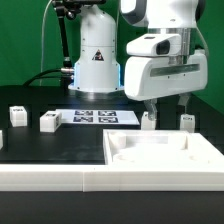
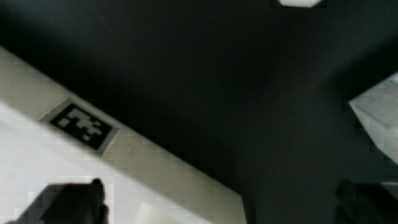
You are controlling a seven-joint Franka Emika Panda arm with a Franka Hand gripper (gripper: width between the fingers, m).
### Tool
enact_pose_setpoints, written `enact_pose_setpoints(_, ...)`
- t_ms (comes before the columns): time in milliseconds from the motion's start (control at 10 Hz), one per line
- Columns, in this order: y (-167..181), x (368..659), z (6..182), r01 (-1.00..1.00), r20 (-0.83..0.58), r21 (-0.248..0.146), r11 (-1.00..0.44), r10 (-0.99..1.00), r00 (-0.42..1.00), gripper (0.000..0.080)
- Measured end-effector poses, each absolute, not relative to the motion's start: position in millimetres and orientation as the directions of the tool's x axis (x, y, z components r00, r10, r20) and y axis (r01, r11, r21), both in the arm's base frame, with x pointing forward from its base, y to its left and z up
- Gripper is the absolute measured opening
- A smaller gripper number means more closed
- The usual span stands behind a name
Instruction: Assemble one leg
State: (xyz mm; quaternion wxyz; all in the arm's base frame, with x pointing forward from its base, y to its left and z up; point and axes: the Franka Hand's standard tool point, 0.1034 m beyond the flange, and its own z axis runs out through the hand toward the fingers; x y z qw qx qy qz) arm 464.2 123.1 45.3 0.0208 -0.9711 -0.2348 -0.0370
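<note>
Leg (image 1: 49, 121) upright on table (image 1: 55, 150), clear in exterior view; both views show jaws spread wide, empty.

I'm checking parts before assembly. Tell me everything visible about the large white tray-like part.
The tray-like part is white, plastic-looking, square, with a raised rim around a recessed floor. It lies flat on the black table, at the front, toward the exterior view's right. The open gripper hangs just behind its far rim, not touching. A leg and a second leg stand just behind that rim; contact cannot be told.
</note>
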Motion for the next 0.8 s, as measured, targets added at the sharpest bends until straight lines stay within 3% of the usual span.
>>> enact_pose_setpoints(300,128,464,43.3,0.313,0.094,-0.05,-0.948,0.308,0.947,0.0648)
enact_pose_setpoints(800,149,453,38.7,-0.182,0.064,-0.128,-0.975,-0.191,0.979,0.0648)
